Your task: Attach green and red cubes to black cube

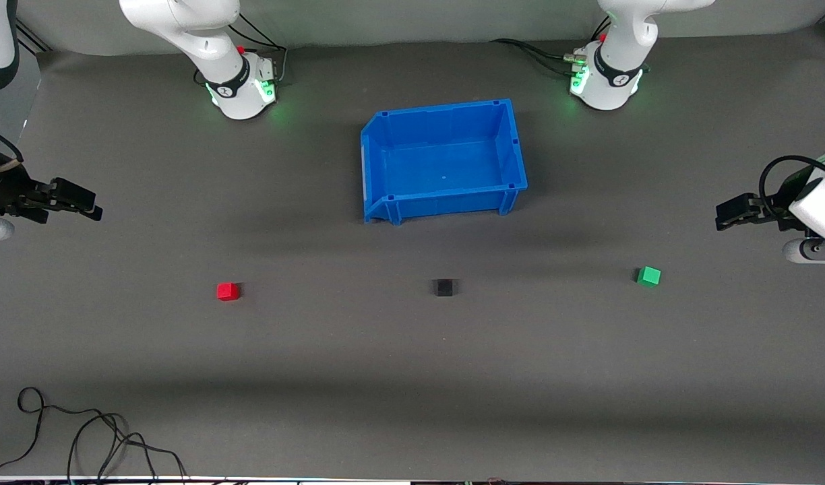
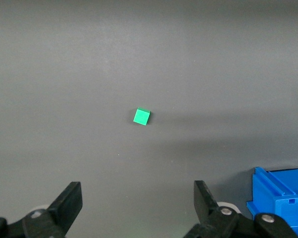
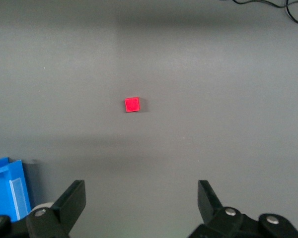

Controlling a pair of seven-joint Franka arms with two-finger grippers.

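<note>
- Front view: the three cubes lie in a loose row on the tabletop, all nearer the camera than the blue bin, which serves as landmark here.
- The right gripper hangs at the right arm's end of the tabletop, jaws spread wide and holding nothing.
- The red cube sits nearer the camera than the bin and toward the right arm's end, well apart from the other cubes; the right wrist view shows it ahead of the spread jaws.
- The black cube lies nearer the camera than the bin, roughly in line with its middle.
- The green cube rests toward the left arm's end from the bin.
- The left gripper hangs at that end, jaws released and empty.
- Judgement: nothing is attached yet; this looks like the opening approach. Next, each arm needs to descend over its own cube, square its jaws to the faces, and grasp.
</note>
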